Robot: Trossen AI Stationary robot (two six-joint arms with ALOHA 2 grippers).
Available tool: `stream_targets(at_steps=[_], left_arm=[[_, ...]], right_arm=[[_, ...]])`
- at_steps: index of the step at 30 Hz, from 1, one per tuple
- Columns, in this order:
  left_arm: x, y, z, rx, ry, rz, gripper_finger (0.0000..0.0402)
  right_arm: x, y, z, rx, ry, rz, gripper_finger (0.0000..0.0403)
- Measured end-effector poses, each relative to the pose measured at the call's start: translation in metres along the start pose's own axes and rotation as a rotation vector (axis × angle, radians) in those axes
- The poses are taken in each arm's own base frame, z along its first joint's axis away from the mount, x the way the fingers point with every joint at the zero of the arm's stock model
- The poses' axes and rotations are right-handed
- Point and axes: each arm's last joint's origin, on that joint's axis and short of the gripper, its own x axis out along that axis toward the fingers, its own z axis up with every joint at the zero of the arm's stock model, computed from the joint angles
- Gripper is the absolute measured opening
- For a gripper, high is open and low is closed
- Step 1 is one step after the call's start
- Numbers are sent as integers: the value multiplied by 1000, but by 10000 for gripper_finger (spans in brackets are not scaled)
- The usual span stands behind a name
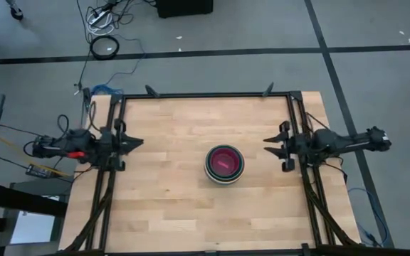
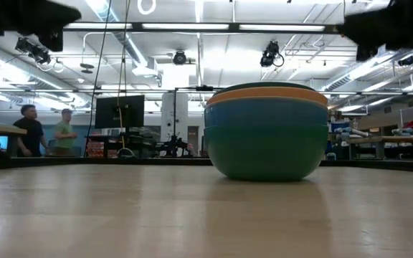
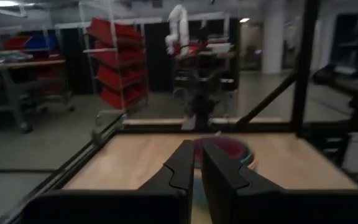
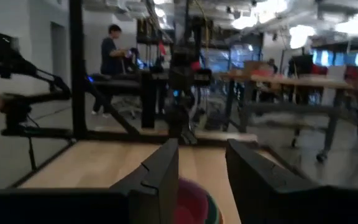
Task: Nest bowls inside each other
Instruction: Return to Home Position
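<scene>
The bowls [image 1: 224, 163] stand as one nested stack right of the table's middle, the outermost resting on the wood by its base. From above, a pink bowl sits innermost inside pale and green rims. The low view shows the stack [image 2: 266, 132] with teal, blue and orange walls. My left gripper [image 1: 139, 141] is at the table's left edge, pointing level toward the stack. Its fingers [image 3: 197, 152] are nearly together with nothing between them. My right gripper [image 1: 267, 146] is at the right edge, also facing the stack. It stands open [image 4: 202, 152] and empty.
Black frame rails [image 1: 205, 94] run along the table's far, left and right edges, with two clamps on the far rail. Bare wood lies on every side of the stack. Beyond the table, people [image 2: 45, 129] stand in the room. Cables lie on the floor behind.
</scene>
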Motion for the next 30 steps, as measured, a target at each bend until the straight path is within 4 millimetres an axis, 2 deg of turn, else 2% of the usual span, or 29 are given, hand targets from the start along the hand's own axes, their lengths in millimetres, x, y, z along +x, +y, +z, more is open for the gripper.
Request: stream_targets(at_steps=[7, 13, 23, 30], left_arm=[[9, -2, -31, 22, 90, 72, 37], [13, -1, -50, 13, 135, 179, 37], [14, 11, -47, 104, 88, 369, 37], [14, 20, -47, 128, 98, 468, 37]], right_arm=[[0, -3, -32, 61, 50, -37, 121], [0, -9, -34, 82, 59, -95, 123], [-1, -25, -34, 26, 55, -239, 121], [-2, -35, -35, 14, 58, -248, 121]])
